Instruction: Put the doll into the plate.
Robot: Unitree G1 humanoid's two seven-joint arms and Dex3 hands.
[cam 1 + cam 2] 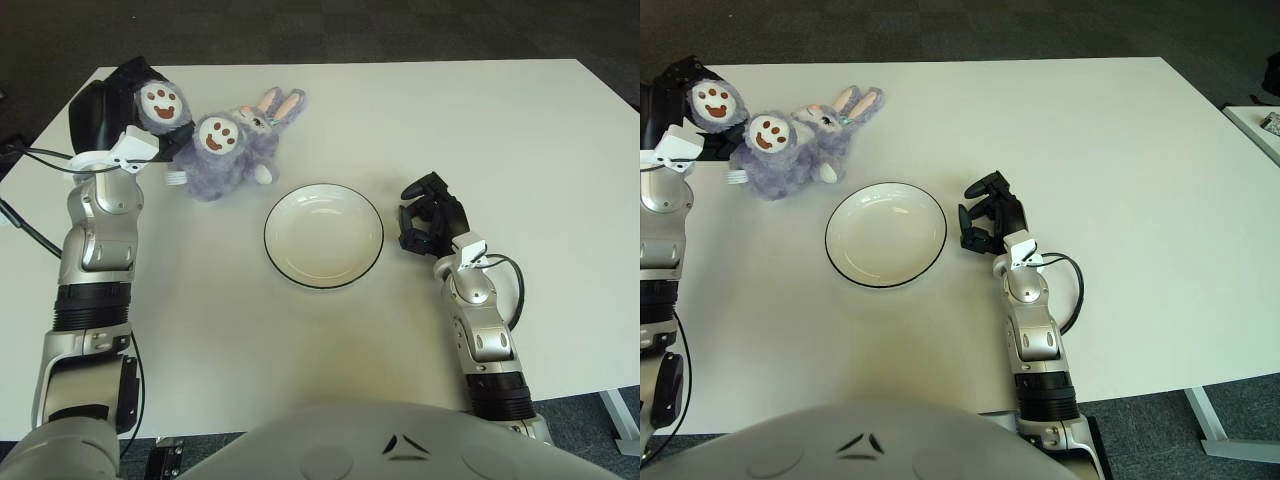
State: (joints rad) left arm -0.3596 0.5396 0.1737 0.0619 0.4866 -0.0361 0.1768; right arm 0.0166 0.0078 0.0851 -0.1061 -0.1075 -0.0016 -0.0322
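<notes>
- Doll [235, 150]: purple plush bunny, lying on the table [480, 130] at far left, up-left of the plate [323, 235], not touching it.
- Ears point toward the far-right; the two round foot soles with brown paw prints face the camera.
- Left hand [120, 105] sits at the doll's left end, dark fingers closed around one foot, the one nearer the table edge. The grip looks partial, on the foot only; the body lies on the table.
- Right hand [430, 215] shows just right of the plate, idle, fingers curled, holding nothing.
- Handling, as a judgement: light, soft, floppy. It squashes under the fingers, so no breakage risk. Fur gives decent friction, so a slip is unlikely if the pinch is firm.
- Held by a foot, the body will likely dangle and swing, and may drag across the table or catch the plate rim.
- Better hold: around the torso, mid-body, with fingers wrapping the fattest part. The foot works too but gives poorer control over how it lands.
- Plate: white, dark rim, shallow, empty. It looks rigid and probably slides easily on the smooth table if bumped.
- The doll looks about as long as the plate is wide, so ears or feet may hang over the rim. Best dropped with the torso over the centre.
- Task state: doll not yet in plate.
</notes>
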